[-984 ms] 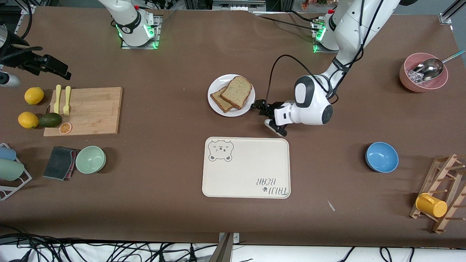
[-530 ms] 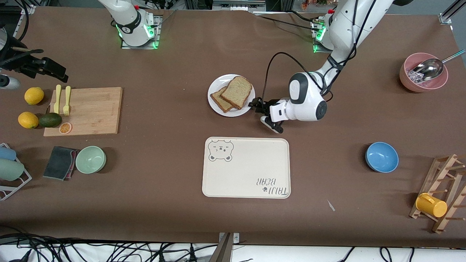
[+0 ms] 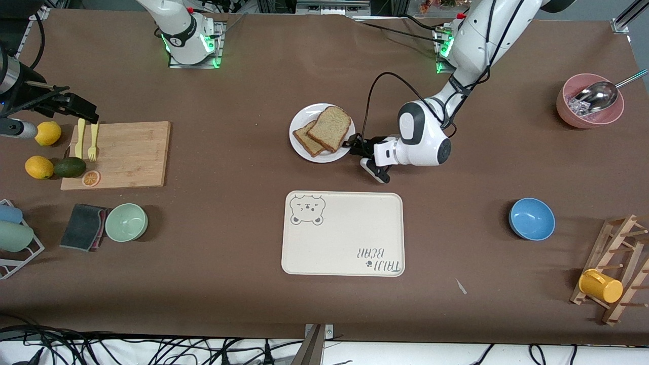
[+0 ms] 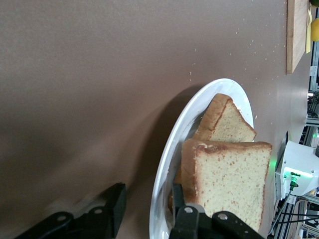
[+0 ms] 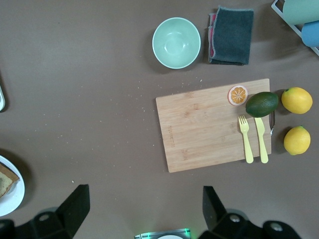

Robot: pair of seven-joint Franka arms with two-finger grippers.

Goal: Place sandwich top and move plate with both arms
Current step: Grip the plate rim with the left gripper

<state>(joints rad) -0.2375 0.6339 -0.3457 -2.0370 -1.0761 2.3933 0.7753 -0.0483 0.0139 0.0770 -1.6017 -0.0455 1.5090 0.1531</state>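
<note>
The white plate [image 3: 298,123] sits mid-table, farther from the front camera than the beige tray. On it the light-brown sandwich top [image 3: 330,127] lies askew over a darker toast slice [image 3: 307,140]. My left gripper [image 3: 351,144] is low at the plate's rim on the left arm's side. In the left wrist view its jaws [image 4: 147,196] straddle the plate's rim [image 4: 199,107]: one finger [image 4: 113,206] stands outside with a gap, the other [image 4: 178,199] inside against the sandwich top [image 4: 227,184]. My right gripper [image 3: 81,108] hangs open near the cutting board's corner, and in its own view [image 5: 144,206] nothing lies between the fingers.
The bear tray [image 3: 343,233] lies nearer the front camera than the plate. A cutting board [image 3: 121,152] with yellow cutlery, lemons and an avocado, a green bowl [image 3: 126,222] and a cloth lie at the right arm's end. A blue bowl [image 3: 531,218], pink bowl [image 3: 588,107] and mug rack stand at the left arm's end.
My left gripper slid toward the plate until its jaws straddle the rim, and the jaws have narrowed. My right gripper drifted slightly toward the cutting board.
</note>
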